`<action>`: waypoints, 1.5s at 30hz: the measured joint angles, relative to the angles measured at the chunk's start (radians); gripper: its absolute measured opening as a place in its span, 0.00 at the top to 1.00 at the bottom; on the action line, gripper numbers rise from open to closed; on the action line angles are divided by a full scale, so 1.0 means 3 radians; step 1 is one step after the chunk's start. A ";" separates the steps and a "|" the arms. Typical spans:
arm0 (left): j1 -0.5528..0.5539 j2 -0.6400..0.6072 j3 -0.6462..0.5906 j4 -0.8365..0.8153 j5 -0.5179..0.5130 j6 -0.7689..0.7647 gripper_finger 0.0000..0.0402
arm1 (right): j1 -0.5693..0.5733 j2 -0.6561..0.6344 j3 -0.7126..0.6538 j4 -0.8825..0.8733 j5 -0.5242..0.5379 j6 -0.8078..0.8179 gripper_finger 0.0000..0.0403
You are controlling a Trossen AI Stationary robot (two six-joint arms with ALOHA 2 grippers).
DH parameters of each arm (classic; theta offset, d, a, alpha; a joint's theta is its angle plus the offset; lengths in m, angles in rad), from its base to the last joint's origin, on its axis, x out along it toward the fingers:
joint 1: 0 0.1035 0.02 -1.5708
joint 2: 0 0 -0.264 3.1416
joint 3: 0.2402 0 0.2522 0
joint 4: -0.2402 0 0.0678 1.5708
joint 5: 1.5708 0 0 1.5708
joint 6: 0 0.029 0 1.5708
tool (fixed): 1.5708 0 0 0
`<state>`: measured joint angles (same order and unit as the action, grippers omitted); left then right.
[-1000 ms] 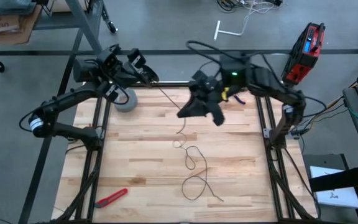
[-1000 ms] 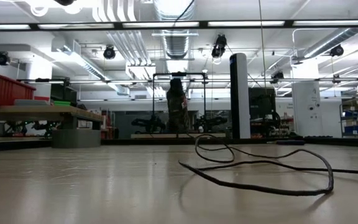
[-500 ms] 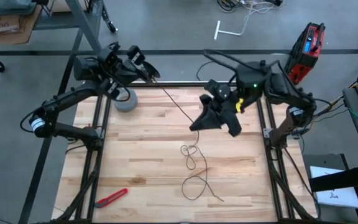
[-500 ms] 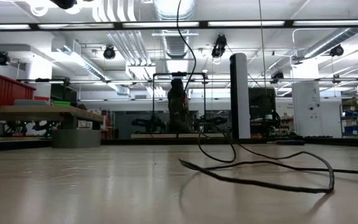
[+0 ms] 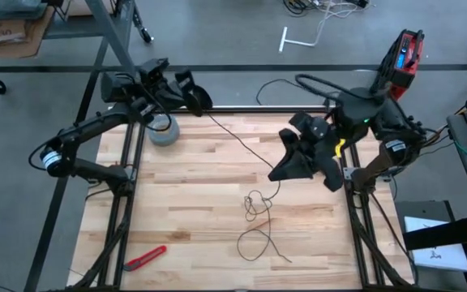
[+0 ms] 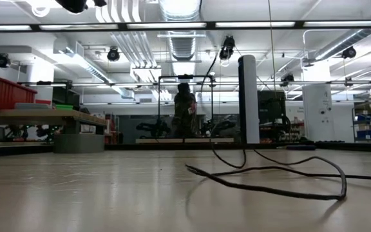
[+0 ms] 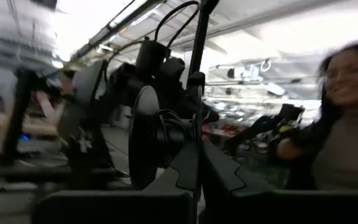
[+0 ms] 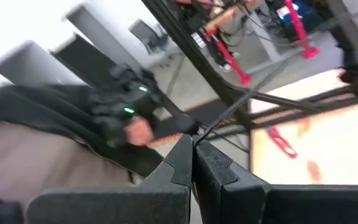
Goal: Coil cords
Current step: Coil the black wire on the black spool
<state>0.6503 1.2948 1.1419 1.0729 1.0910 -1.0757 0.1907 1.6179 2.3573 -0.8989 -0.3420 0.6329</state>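
The thin black cord (image 5: 237,144) runs in a straight line from a small black reel (image 7: 146,134), held up at the table's far left by my left gripper (image 5: 194,99), to my right gripper (image 5: 277,175) at the right. Both grippers are shut. Below the right gripper the cord drops to small tangled loops (image 5: 254,206). From there it trails in a larger loop (image 5: 254,240) on the wood toward the near edge. In the low view the cord (image 6: 269,180) lies on the table top. My left gripper holds the reel by the rim of one of its side discs; the fingers (image 7: 219,177) are shut together beside the other disc. The reel is lifted clear of the table, its disc on edge. My right gripper pinches the cord (image 8: 199,135) between its two fingertips (image 8: 182,155), a single strand. The strand toward the reel is drawn straight; the strand on the other side hangs slack to the loops on the table.
A grey tape roll (image 5: 164,130) lies at the far left under the left arm. A red box cutter (image 5: 146,257) lies near the front left corner. A person (image 7: 347,130) shows beyond the table in the left wrist view.
My right gripper has gone toward the table's right and near edges with the cord. The strand to the reel has grown longer and straighter. The small loops on the table have slid rightward and bunched together. The large near loop has stayed put.
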 joint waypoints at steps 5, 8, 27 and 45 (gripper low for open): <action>-0.0302 0.0119 0.0000 0.0145 0.0183 -0.0509 1.00 | -0.0145 0.0090 -0.0010 -0.0176 -0.0013 -0.0372 1.00; -0.0485 0.0220 0.0000 0.0229 0.0277 -0.0780 1.00 | -0.0229 0.0122 -0.0001 -0.0129 -0.0021 -0.0521 1.00; -0.0961 0.0721 0.0200 0.0674 0.0353 -0.1328 1.00 | -0.0477 0.0168 -0.0001 0.0647 -0.0181 -0.0527 1.00; -0.1160 0.0715 0.1220 0.0769 0.0330 -0.1029 1.00 | -0.0812 0.0317 -0.0005 0.0919 -0.0922 -0.0616 0.87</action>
<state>0.3023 1.5093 1.5080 1.3037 1.1899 -1.3845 -0.0528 1.7130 2.3558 -0.6231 -0.6187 0.4480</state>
